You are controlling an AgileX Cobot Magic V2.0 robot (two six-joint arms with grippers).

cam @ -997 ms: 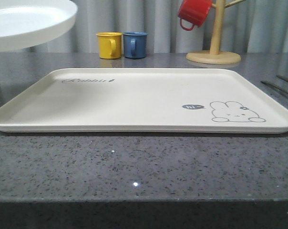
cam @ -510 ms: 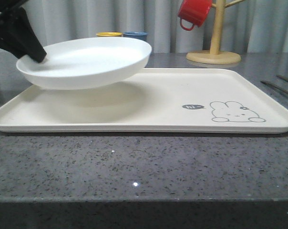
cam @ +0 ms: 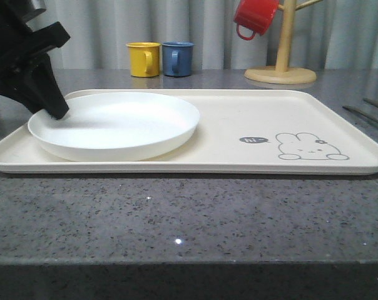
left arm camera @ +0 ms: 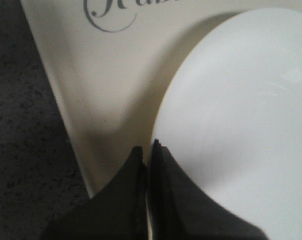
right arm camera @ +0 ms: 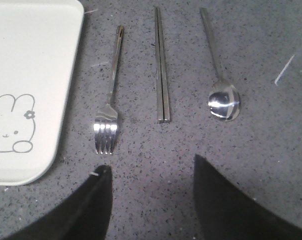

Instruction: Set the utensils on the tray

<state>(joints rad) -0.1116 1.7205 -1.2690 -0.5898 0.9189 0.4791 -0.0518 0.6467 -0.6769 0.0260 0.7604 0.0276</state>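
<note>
The cream tray [cam: 251,112] with its rabbit drawing lies flat on the grey counter. A round white plate [cam: 120,125] rests on the tray's left half. My left gripper [cam: 54,112] is shut on the plate's left rim; in the left wrist view its fingers [left arm camera: 147,147] pinch the rim of the plate [left arm camera: 241,100] over the tray [left arm camera: 106,75]. In the right wrist view the fork [right arm camera: 110,95], chopsticks [right arm camera: 161,70] and spoon [right arm camera: 222,95] lie side by side on the counter to the right of the tray [right arm camera: 26,75]. My right gripper [right arm camera: 151,167] hovers open just short of them, holding nothing.
A yellow mug [cam: 143,59] and a blue mug [cam: 177,58] stand behind the tray. A red mug [cam: 255,17] hangs on a wooden stand [cam: 281,69] at the back right. Thin metal utensils [cam: 364,115] show at the right edge. The tray's right half is bare.
The white plate came in from the upper left in my left gripper and was lowered onto the tray's left half, where it now rests.
</note>
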